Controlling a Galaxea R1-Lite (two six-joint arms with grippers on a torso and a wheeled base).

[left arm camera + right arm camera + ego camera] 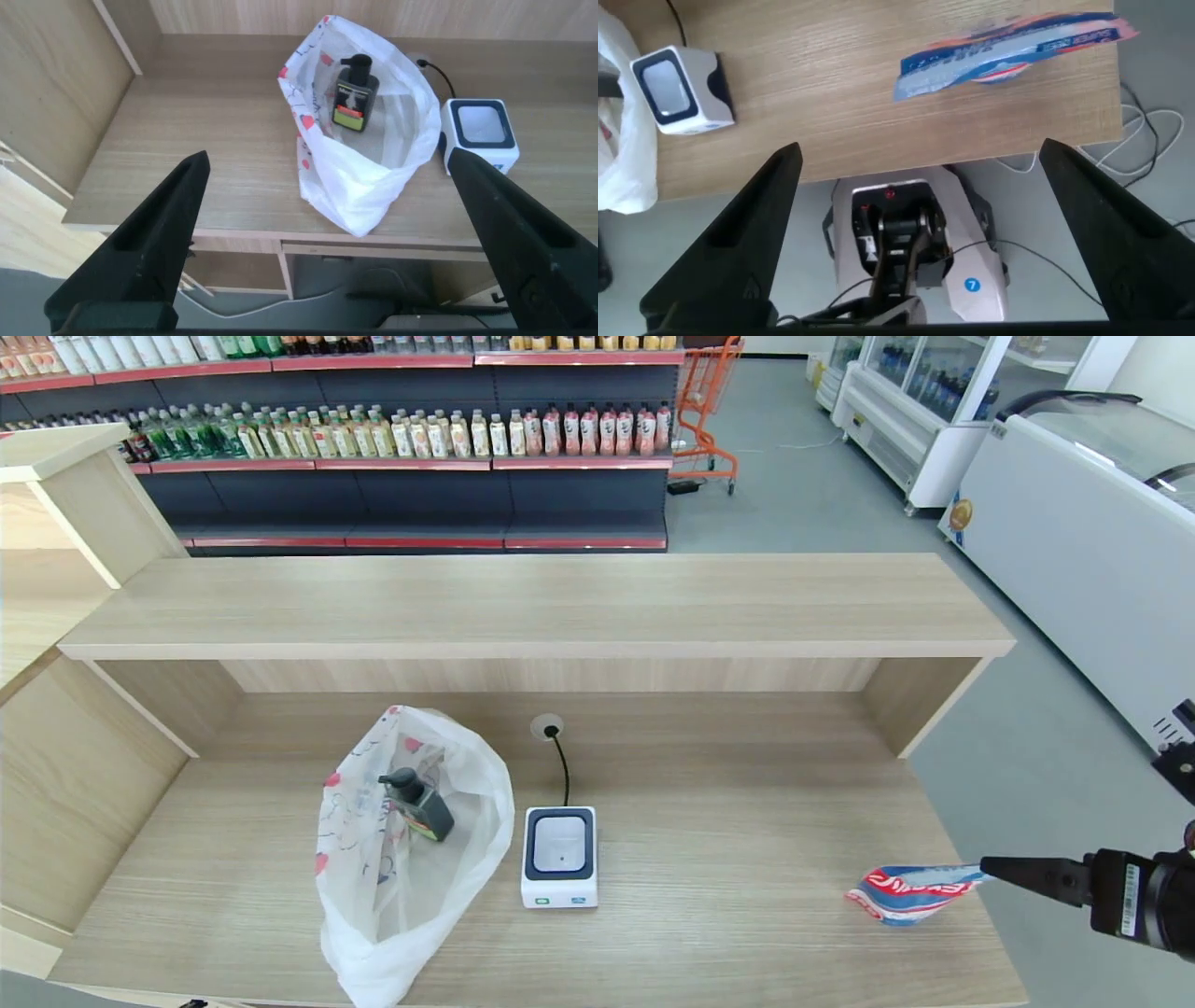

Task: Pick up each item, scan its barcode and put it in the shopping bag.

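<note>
Right tool point(922, 152) gapes open near the pouch point(910, 893) on the counter point(747, 859); left tool point(329, 163) likewise open.

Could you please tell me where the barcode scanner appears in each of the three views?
Head view: the scanner midway along the counter, just right of the shopping bag.
Left wrist view: the scanner beside the bag holding the pump bottle.
Right wrist view: the scanner between the bag's edge and the pouch.
Shared landmark: the shopping bag.
</note>
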